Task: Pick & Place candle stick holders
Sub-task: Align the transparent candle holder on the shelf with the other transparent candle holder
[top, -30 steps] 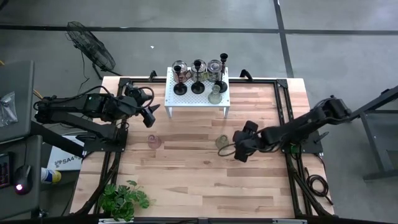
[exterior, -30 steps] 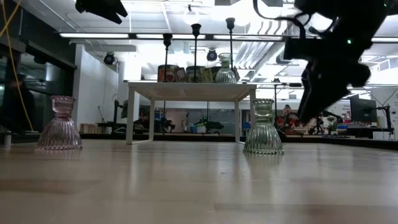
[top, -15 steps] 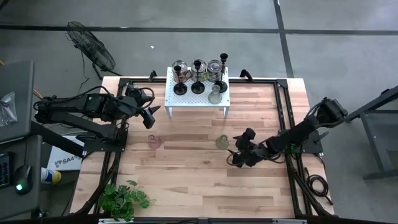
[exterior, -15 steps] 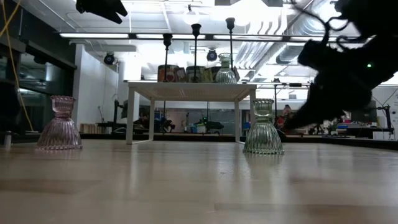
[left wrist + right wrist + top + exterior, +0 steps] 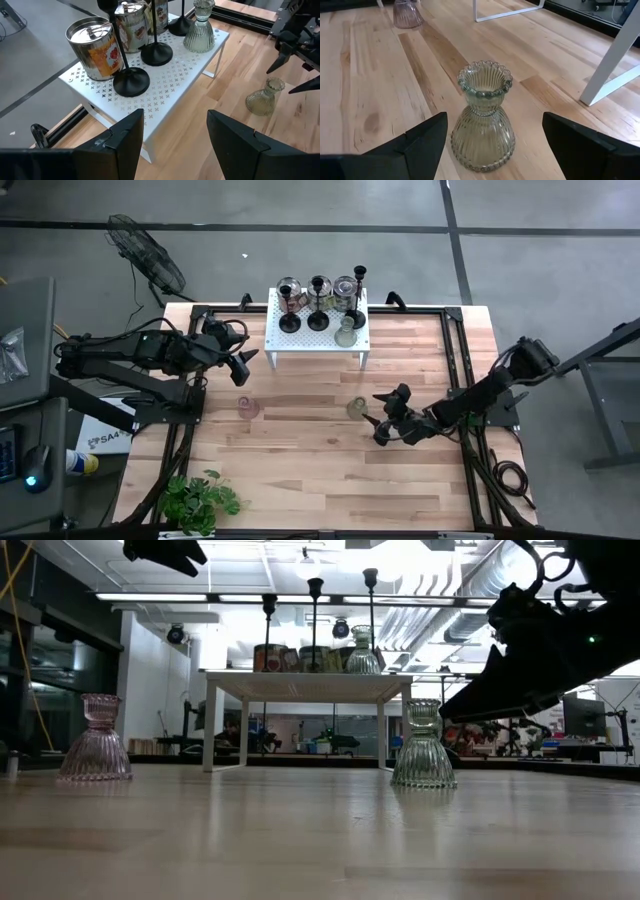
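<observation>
**Right gripper spread at the greenish glass holder**

The right gripper (image 5: 376,418) sits low over the wooden table (image 5: 300,470), fingers wide apart, empty, just beside the ribbed greenish glass candle holder (image 5: 483,122). Its wrist view shows the beaded rim. Farther off stands the ribbed pink glass holder (image 5: 247,407). Beyond, the left gripper (image 5: 243,364) hovers, fingers apart, near the white perforated metal stand (image 5: 165,80) carrying slim black candlesticks (image 5: 131,80).

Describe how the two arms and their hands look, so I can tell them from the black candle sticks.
Both arms are dark, jointed, with black cables looped alongside. The left hand ends in two broad, flat black fingers with angled edges. The right hand has the same wedge-shaped black fingers; in the low view a small green light glows on its body. No printed markings are readable.
</observation>
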Robot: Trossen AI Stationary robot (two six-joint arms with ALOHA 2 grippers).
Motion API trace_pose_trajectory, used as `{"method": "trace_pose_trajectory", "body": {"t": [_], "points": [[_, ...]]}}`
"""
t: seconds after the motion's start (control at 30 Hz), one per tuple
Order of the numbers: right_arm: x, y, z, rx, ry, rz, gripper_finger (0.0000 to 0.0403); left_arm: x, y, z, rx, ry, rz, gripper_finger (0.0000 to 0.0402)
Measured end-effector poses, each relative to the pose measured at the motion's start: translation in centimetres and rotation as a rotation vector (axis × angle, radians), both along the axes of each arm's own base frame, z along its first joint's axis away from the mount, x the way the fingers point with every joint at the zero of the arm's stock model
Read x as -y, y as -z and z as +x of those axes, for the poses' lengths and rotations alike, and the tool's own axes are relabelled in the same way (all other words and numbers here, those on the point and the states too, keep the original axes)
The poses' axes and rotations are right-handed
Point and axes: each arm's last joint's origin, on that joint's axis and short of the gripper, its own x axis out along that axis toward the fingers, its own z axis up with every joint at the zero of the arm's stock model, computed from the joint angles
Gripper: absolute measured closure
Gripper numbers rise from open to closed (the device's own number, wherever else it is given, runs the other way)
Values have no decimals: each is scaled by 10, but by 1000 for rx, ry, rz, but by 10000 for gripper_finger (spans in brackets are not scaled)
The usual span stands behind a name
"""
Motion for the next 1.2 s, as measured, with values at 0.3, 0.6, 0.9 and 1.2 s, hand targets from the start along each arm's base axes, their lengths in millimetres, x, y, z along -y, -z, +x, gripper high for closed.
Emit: {"method": "trace_pose_trajectory", "body": {"t": [0.3, 0.6, 0.9, 1.2], "points": [[-1, 16, 9, 18, 6, 7, 85, 0, 0, 0, 1, 1, 1, 190], [6, 30, 24, 96, 42, -9, 85, 0, 0, 0, -3, 2, 3, 190], [6, 29, 28, 135, 34, -23, 117, 0, 0, 0, -3, 2, 3, 190], [7, 29, 29, 132, 11, -16, 201, 2, 1, 1, -24, 85, -21, 190]]}}
